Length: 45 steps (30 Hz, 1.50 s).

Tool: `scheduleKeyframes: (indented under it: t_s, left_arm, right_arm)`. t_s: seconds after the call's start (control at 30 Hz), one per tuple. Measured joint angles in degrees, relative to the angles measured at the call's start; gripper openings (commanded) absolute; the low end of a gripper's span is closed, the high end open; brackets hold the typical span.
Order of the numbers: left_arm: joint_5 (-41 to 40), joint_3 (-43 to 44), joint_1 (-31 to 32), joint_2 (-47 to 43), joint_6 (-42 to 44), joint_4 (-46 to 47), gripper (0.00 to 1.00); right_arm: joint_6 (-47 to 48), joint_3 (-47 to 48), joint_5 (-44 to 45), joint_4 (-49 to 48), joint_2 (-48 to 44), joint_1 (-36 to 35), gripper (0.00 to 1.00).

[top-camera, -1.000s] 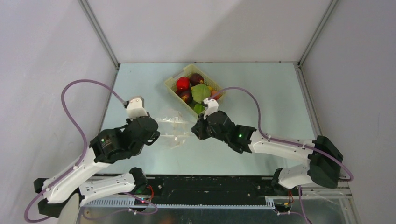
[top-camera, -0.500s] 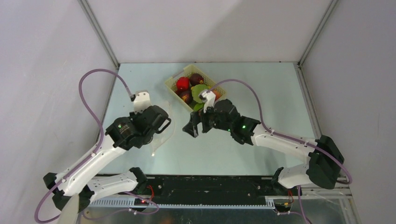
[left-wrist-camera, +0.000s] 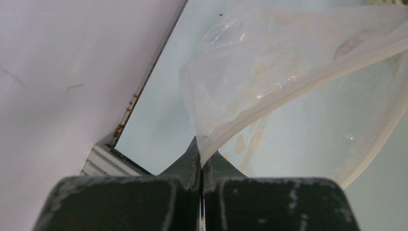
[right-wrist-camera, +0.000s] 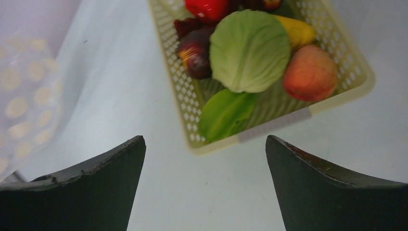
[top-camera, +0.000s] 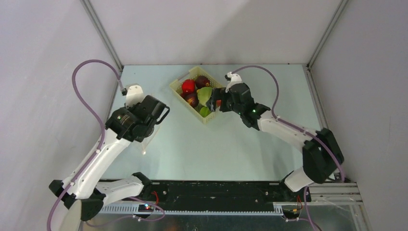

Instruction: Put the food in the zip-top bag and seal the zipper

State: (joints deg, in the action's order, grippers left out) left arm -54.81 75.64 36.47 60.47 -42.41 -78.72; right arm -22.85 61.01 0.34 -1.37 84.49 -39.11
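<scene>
The left fingers (left-wrist-camera: pixel 183 168) are pinched tight on a corner of the clear polka-dotted plastic zip-top bag (left-wrist-camera: pixel 269 67), right at its pale zipper strip (left-wrist-camera: pixel 308 90). The flimsy pouch hangs from that pinch, probably to present its mouth. The right fingers (right-wrist-camera: pixel 332 187) stand wide and empty over the near rim of the pale yellow latticed plastic basket (right-wrist-camera: pixel 187 110) on the worktop (right-wrist-camera: pixel 216 192), seemingly lining up a first pick. The small toy food pieces (right-wrist-camera: pixel 250 50) all lie in the basket.

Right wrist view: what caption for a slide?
Open right tool near a basket of toy food, dotted bag at left.
</scene>
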Motion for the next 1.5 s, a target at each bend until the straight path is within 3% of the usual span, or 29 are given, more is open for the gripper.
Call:
scheduleKeyframes:
  t_s: [0.2,0.5,0.8,1.17,1.3,1.37,1.43,1.5]
  left_arm:
    - [-0.1,0.1,-1.8,4.9,1.6,1.0,0.0]
    - [8.5,0.5,-2.2,16.9,4.8,8.0,0.0]
    - [15.7,-2.4,-3.0,14.4,6.0,14.1,0.0]
    - [19.8,-3.3,-3.8,14.1,6.8,17.0,0.0]
    - [20.8,-3.9,-3.9,13.9,6.9,17.4,0.0]
    - [21.1,-4.1,-4.0,13.7,6.9,17.7,0.0]
    - [21.2,-4.1,-4.1,13.3,7.0,18.0,0.0]
    - [21.3,-4.3,-4.2,12.7,7.0,18.3,0.0]
  right_arm:
    - [0.5,9.3,6.6,1.8,12.1,0.8,0.99]
    - [0.7,21.7,9.8,5.0,23.5,1.4,0.99]
    - [1.7,36.3,12.6,13.6,35.2,1.5,1.0]
    - [0.6,40.9,13.6,19.3,39.7,1.5,0.94]
    - [-0.1,43.5,13.4,20.1,41.6,1.6,0.85]
    - [-0.9,44.1,12.8,20.4,42.5,1.7,0.73]
    - [-1.4,44.1,12.4,20.7,43.0,1.7,0.51]
    - [-1.8,44.1,12.1,20.6,43.1,1.7,0.22]
